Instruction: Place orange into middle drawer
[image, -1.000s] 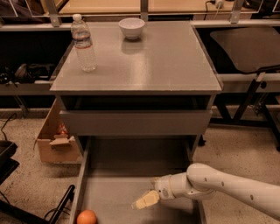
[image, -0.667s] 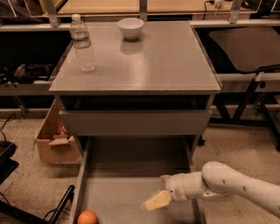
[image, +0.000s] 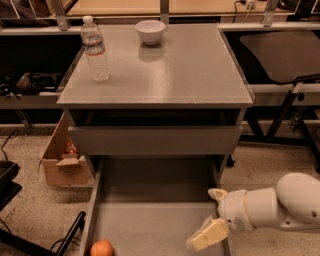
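The orange (image: 101, 248) lies on the floor of the open middle drawer (image: 150, 220), in its near left corner by the left wall. My gripper (image: 210, 215) hangs over the drawer's right side, near the right wall, well to the right of the orange. Its two pale fingers (image: 207, 235) stand apart and hold nothing. The white arm runs off to the right.
A closed drawer front (image: 155, 140) sits above the open one. On the cabinet top stand a water bottle (image: 95, 48) and a white bowl (image: 150, 31). A cardboard box (image: 62, 162) is on the floor at left, and a black stand (image: 70, 235) is by the drawer's left wall.
My gripper has drawn right and nearer to the camera, away from the orange. The orange has stayed in the drawer's near left corner.
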